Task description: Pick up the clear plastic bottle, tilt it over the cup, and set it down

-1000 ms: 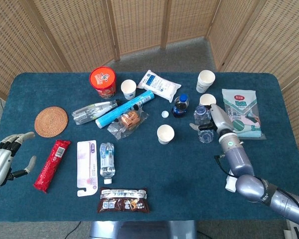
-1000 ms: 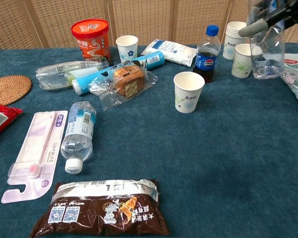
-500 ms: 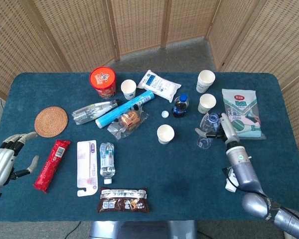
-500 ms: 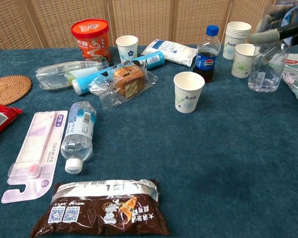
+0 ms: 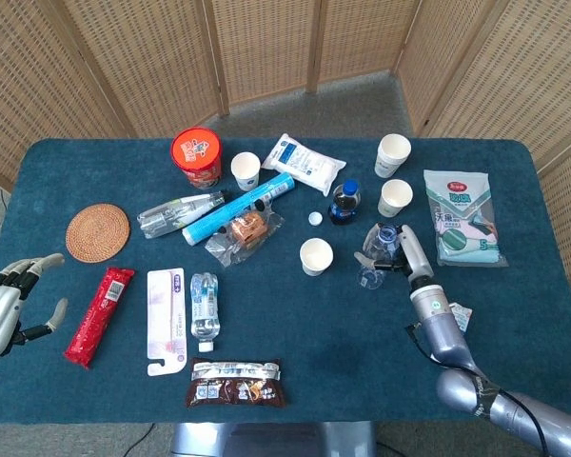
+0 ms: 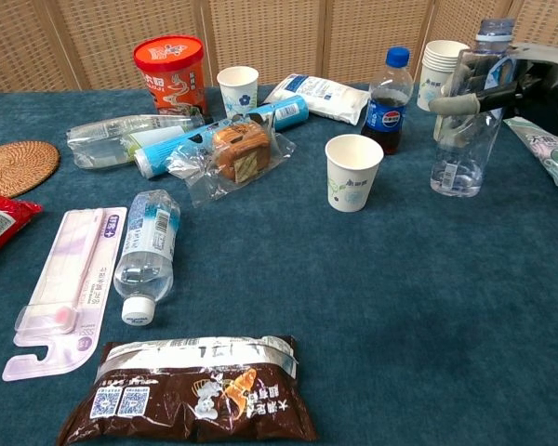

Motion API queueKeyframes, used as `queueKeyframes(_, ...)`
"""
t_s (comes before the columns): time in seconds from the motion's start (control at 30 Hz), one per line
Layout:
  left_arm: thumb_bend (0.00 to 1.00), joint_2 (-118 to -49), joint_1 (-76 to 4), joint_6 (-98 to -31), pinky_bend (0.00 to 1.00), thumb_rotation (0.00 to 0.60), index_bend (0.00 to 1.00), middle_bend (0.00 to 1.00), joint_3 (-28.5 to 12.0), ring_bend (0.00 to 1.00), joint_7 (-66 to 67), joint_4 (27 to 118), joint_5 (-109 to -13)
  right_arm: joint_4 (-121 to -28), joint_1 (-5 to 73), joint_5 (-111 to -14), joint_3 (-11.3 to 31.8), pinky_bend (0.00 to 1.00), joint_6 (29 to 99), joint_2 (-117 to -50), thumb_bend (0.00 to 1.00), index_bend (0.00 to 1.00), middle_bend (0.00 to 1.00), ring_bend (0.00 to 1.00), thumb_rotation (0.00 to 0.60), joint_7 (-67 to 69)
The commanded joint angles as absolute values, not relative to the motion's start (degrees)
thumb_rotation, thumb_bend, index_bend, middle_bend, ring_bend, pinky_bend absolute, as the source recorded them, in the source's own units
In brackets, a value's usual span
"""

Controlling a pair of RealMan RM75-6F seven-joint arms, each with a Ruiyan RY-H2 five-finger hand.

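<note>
The clear plastic bottle (image 6: 464, 119) with no cap stands upright, its base on or just above the blue cloth, right of the white paper cup (image 6: 353, 172). My right hand (image 6: 513, 82) grips its upper part from the right side. In the head view the bottle (image 5: 373, 257) is a short way right of the cup (image 5: 316, 256), with the right hand (image 5: 405, 251) beside it. My left hand (image 5: 7, 307) hovers at the table's front left edge, fingers spread and holding nothing.
A dark cola bottle (image 6: 388, 89) and more paper cups (image 6: 440, 67) stand just behind the clear bottle. A green packet (image 5: 463, 216) lies to its right. A water bottle (image 6: 149, 252), a toothbrush pack (image 6: 70, 277) and a brown snack bag (image 6: 193, 390) lie front left.
My right hand carried the clear bottle leftward and nearer, closer to the cup, and lowered it from a raised position to upright at the cloth. The left hand stayed put.
</note>
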State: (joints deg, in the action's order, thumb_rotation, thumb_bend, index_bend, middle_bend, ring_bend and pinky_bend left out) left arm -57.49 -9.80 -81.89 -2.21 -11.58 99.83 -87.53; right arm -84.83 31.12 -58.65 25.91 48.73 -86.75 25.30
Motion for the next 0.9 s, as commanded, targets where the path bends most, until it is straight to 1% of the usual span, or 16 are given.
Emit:
queueKeyframes(0.03,0.49,-57.44,-9.76,-81.84,0.18,0.318,0.14,0.26,-2.21,0.22,-11.44,99.92,-87.42,-81.03,32.34,-60.06,25.53,0.54,48.17,-88.83,0.26,0.63,0.64,0.58,0.600,27.97)
queueKeyframes(0.33,0.49,-57.21,-9.98,-81.36,0.18,0.320,0.14,0.26,-2.47,0.22,-10.60,100.57,-87.04,-72.19,34.14,-64.35,24.63,0.52,46.86,-92.28,0.26,0.63,0.63,0.56,0.600,35.44)
queueKeyframes(0.47,0.49,-56.91,-9.94,-81.53,0.18,0.319,0.14,0.26,-2.57,0.22,-10.29,101.00,-87.09,-68.31,34.85,-66.99,24.08,0.48,45.85,-93.24,0.26,0.62,0.63,0.53,0.600,40.43)
queueKeyframes(0.63,0.49,-56.79,-9.87,-81.57,0.18,0.316,0.14,0.26,-2.59,0.22,-9.78,101.50,-87.07,-64.21,35.50,-69.24,23.36,0.46,46.38,-95.04,0.26,0.61,0.62,0.51,0.600,44.77)
queueKeyframes(0.8,0.49,-56.74,-9.91,-81.46,0.18,0.317,0.14,0.26,-2.59,0.22,-9.59,101.59,-87.12,-60.70,36.21,-70.51,22.70,0.39,46.14,-96.38,0.26,0.61,0.59,0.46,0.600,48.51)
queueKeyframes(0.9,0.49,-56.71,-9.83,-81.62,0.18,0.319,0.14,0.26,-2.68,0.22,-9.78,101.49,-87.05,-59.12,36.32,-71.33,21.85,0.33,45.87,-96.82,0.26,0.59,0.57,0.42,0.600,50.24)
